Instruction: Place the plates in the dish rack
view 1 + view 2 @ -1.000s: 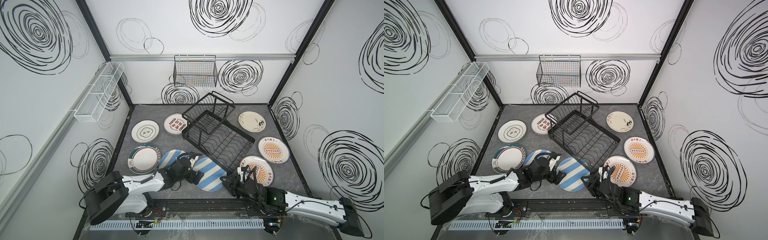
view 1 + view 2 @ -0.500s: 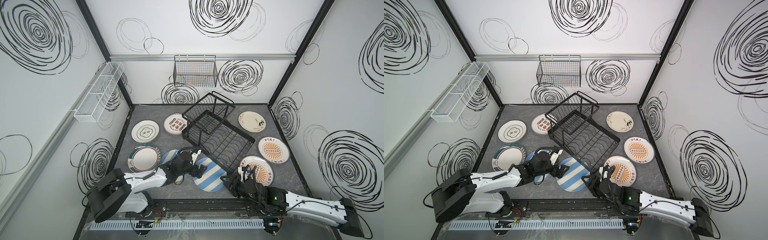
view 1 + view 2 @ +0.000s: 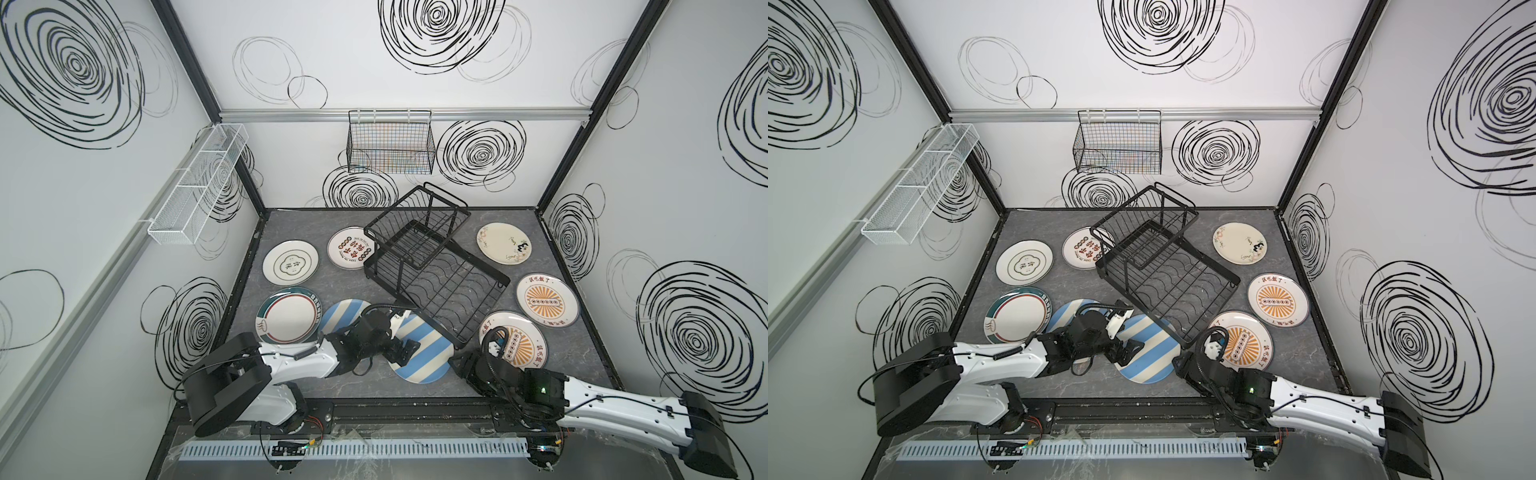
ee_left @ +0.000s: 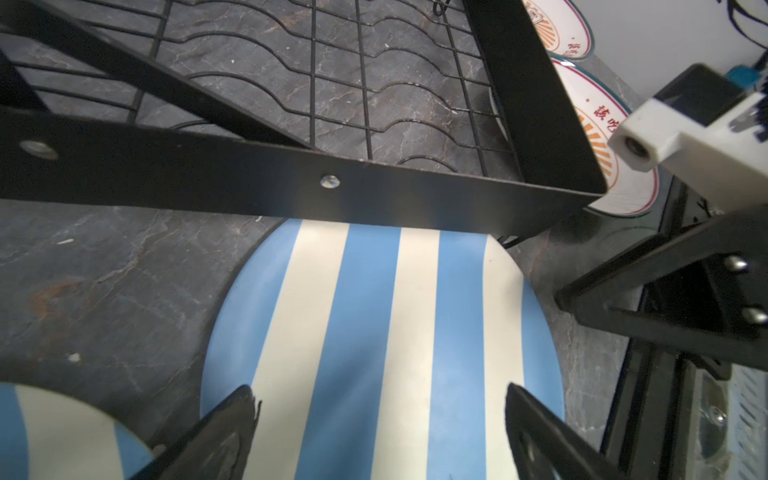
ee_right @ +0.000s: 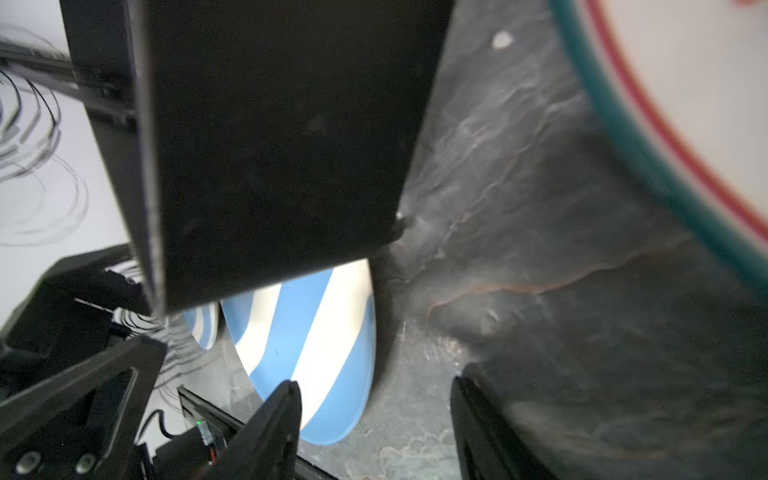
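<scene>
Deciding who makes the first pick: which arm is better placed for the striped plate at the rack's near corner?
Left, probably. The left gripper hovers open directly over the striped plate. The right gripper, also open, sits off the plate's rim beside the dish rack corner, mostly over bare tabletop.

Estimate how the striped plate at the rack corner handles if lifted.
Striped plate looks rigid and glazed: probably stiff but slippery. It lies flat on the table, so catching its rim may be hard. Its far edge seems tucked under the dish rack frame; lifting could snag.
</scene>
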Controlling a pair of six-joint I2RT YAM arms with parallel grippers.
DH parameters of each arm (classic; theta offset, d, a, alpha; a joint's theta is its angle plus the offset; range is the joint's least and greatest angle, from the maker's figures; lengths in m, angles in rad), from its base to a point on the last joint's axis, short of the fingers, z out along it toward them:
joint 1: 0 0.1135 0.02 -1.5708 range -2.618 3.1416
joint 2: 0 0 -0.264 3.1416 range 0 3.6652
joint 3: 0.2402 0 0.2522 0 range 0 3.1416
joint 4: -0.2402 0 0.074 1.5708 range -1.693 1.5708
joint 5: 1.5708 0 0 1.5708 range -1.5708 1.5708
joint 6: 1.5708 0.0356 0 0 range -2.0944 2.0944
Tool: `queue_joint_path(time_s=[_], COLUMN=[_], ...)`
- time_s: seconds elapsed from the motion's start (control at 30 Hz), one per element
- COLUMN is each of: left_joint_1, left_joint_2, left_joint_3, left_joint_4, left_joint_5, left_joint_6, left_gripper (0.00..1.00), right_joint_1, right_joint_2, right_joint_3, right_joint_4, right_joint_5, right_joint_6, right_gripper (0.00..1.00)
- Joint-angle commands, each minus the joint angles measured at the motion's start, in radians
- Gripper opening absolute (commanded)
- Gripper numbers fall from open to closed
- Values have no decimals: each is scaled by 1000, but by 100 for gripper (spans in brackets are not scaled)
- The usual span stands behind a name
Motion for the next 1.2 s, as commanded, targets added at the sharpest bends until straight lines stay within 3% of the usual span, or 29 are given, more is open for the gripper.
queue_joint_path(time_s=[0.0, 0.37, 0.77, 1.17], left_joint_1=[12, 11, -30, -68], left_joint_2=[-20, 4, 5, 10], left_joint_3=[-36, -89, -136, -159], left_joint_4=[60, 157, 149, 146], left_joint_5=[-39, 33, 53, 101], left_joint_6=[-5, -30, -36, -36], left_gripper=[96, 96, 96, 96], right_joint_1=[-8, -40, -66, -66], right_joint_2=[74, 112, 159, 205], right_joint_3=[-13, -40, -81, -129], right_joint_4=[-102, 56, 201, 346], right_joint_5=[29, 28, -40, -97], right_joint_6=[-57, -86, -106, -28], right_gripper=[63, 63, 55, 46])
